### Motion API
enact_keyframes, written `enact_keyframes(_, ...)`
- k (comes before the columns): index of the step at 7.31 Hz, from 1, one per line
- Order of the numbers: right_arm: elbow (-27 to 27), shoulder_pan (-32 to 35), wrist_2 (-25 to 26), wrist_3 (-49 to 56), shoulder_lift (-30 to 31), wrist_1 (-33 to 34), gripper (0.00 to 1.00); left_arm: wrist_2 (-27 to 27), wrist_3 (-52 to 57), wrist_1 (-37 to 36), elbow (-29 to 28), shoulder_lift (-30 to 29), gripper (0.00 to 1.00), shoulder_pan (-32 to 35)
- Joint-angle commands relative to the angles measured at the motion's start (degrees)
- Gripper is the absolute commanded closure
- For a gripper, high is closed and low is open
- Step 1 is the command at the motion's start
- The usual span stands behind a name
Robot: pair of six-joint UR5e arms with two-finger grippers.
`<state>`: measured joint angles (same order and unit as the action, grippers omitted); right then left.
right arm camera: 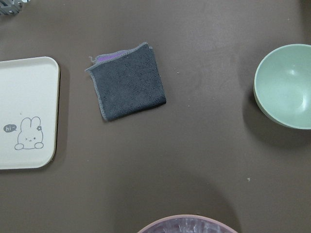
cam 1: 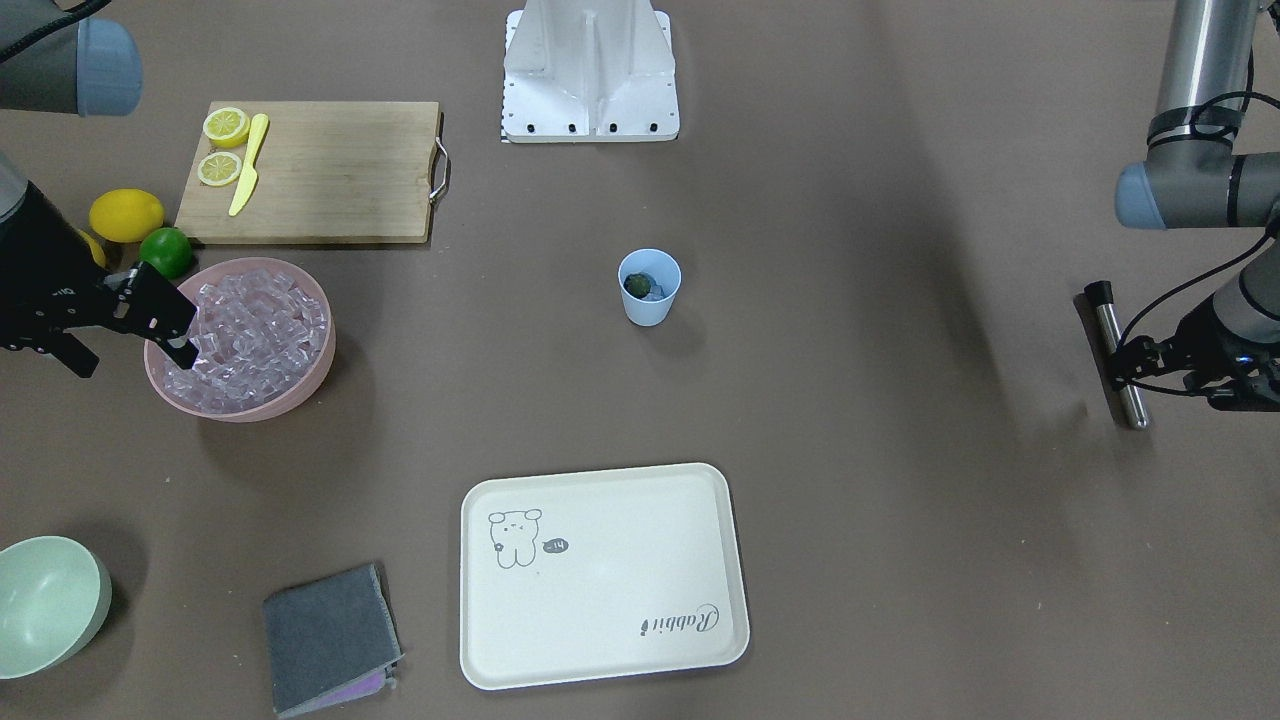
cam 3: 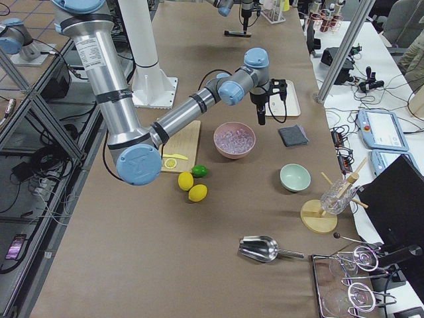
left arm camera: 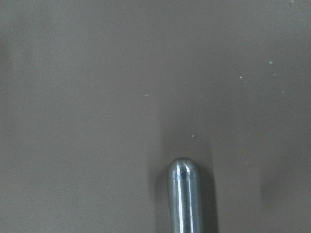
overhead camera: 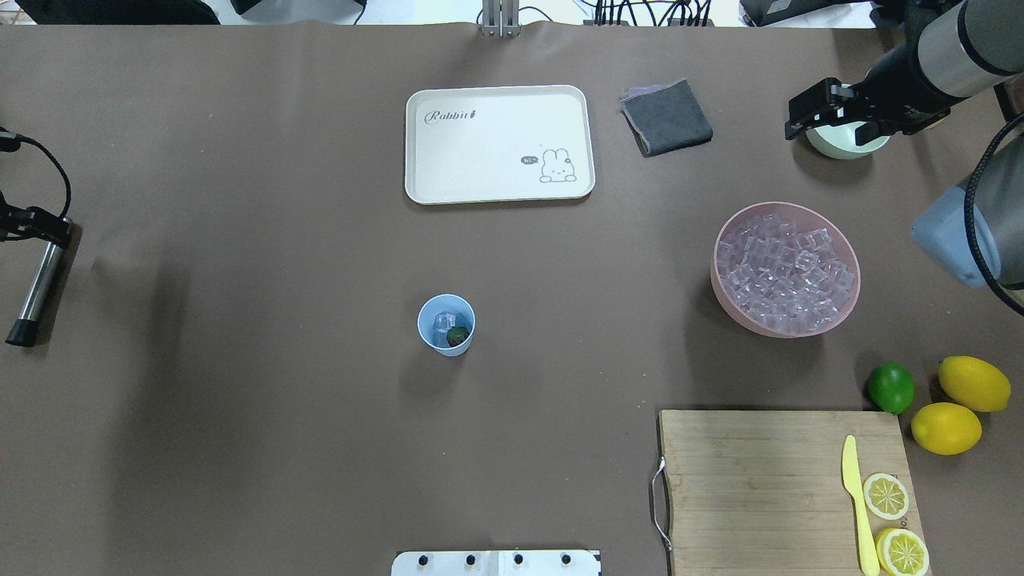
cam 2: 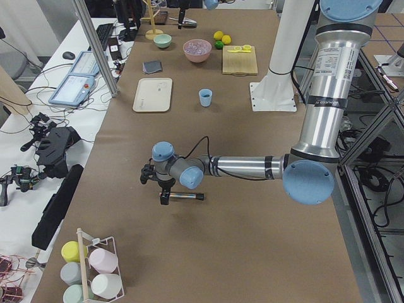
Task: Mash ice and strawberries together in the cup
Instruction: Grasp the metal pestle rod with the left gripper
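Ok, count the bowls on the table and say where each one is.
2. The pink bowl, full of ice, stands by the lime. The pale-green bowl stands empty beyond the grey cloth. No others show.

Two lemons [overhead camera: 974, 383], two bowls [cam 1: 305, 390] (one cup [cam 1: 648, 308])

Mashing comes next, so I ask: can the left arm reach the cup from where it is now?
Probably yes. Nothing stands between the left gripper and the cup, which sits near the middle of the table.
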<state>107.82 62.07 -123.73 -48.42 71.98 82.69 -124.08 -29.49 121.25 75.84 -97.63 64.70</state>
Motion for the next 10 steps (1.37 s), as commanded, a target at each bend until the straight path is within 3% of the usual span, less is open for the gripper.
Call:
enact_keyframes(1,0.5,0.0,0.2,0.0,0.0,0.1,0.00,0.0,-1.3,2.6,-1.5,-0.1,0.03,-0.4)
enact_keyframes(6,1.0,-0.1,0.5,0.0,-0.1,0.4,0.00,0.1,-1.7,2.8,-1.4,-0.4,0.03,-1.8)
enact_keyframes(7,1.3,-0.1,0.5,0.0,0.0,0.5,0.00,0.0,-1.7,3.6,-1.7,-0.1,0.10,-1.8)
enact_keyframes(8,1.3,-0.1,0.5,0.0,0.1,0.5,0.00,0.1,-1.7,4.8,-1.8,0.2,0.37,-1.8)
enact_keyframes(10,1.9,0.0,0.5,-0.1,0.1,0.5,0.00,0.1,-1.7,8.2,-4.0,0.3,0.67,-1.8)
